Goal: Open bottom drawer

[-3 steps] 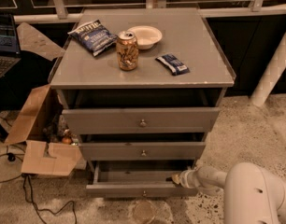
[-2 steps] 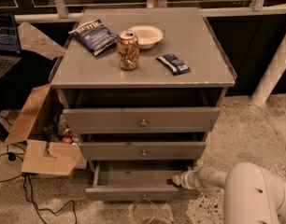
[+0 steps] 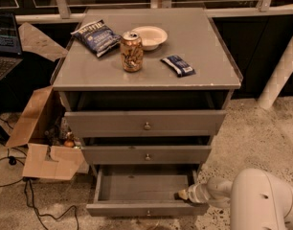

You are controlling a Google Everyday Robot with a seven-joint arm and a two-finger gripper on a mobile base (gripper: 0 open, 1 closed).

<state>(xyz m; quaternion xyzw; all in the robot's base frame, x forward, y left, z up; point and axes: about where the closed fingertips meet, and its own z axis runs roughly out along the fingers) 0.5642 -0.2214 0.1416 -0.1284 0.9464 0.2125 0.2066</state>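
Note:
The grey cabinet has three drawers. The bottom drawer (image 3: 147, 209) has the slimmest front with a small round knob and stands pulled out, its shallow grey tray (image 3: 141, 183) showing empty. My gripper (image 3: 182, 195) is at the tray's right front corner, just behind the drawer front, at the end of my white arm (image 3: 232, 193) that reaches in from the lower right. The middle drawer (image 3: 147, 155) and the top drawer (image 3: 145, 123) are closed.
On the cabinet top (image 3: 204, 42) lie a chip bag (image 3: 96, 35), a soda can (image 3: 131, 51), a white bowl (image 3: 149, 36) and a blue snack bar (image 3: 178, 65). An open cardboard box (image 3: 39, 138) and cables sit at the left. A white post (image 3: 280, 73) stands at the right.
The bottom drawer has slid further out toward the camera, showing more of its tray. My gripper has moved with it toward the front.

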